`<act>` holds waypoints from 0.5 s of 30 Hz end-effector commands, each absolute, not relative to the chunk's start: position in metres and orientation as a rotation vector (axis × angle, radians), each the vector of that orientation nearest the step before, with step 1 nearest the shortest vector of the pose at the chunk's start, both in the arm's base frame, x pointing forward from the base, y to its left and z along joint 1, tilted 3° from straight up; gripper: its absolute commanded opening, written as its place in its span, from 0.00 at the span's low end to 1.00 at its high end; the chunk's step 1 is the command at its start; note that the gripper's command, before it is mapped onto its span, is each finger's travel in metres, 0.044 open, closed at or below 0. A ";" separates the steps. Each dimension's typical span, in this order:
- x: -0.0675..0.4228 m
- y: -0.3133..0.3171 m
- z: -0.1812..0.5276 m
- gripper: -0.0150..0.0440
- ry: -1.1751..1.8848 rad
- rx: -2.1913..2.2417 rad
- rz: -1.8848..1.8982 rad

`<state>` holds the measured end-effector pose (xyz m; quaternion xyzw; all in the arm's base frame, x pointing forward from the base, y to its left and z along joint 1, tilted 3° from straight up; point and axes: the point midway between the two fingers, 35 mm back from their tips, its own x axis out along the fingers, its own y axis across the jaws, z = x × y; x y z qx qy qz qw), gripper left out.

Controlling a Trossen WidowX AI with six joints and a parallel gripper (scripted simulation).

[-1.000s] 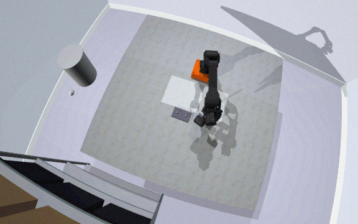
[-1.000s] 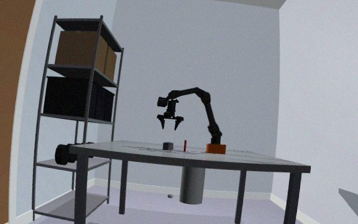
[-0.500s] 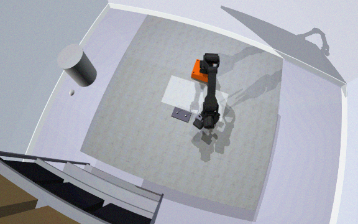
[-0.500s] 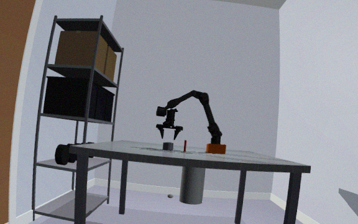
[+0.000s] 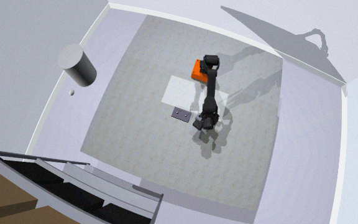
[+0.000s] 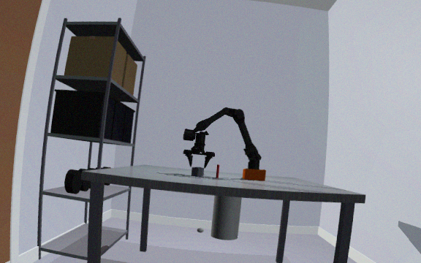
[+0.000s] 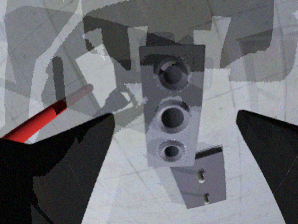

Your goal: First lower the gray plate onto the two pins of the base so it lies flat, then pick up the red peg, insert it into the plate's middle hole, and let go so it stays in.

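Observation:
The gray plate [image 7: 172, 90] [image 6: 197, 171], a block with three holes in a row, lies on the table. My gripper [image 7: 177, 117] [image 6: 199, 158] [image 5: 205, 122] is open and empty. It hangs straight above the plate, with a finger on either side and a clear gap above it. The flat base [image 5: 181, 114] [image 7: 200, 185] with its two small pins lies bare right beside the plate. The red peg [image 6: 218, 170] [image 7: 40, 123] stands upright a little way off, between the plate and the arm's mount. In the top view the arm hides the plate and the peg.
The arm's orange mount [image 5: 197, 73] [image 6: 253, 174] sits at the back of a white mat [image 5: 179, 90] on the table [image 6: 232, 186]. A shelf rack [image 6: 97, 109] with boxes stands left of the table. A gray cylinder [image 6: 226, 217] stands on the floor beyond.

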<state>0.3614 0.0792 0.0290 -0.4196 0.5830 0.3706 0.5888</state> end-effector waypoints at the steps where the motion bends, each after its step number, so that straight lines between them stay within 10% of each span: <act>1: 0.360 0.079 0.022 1.00 1.361 -0.974 0.870; 15: 0.360 0.078 -0.001 1.00 1.361 -0.974 0.870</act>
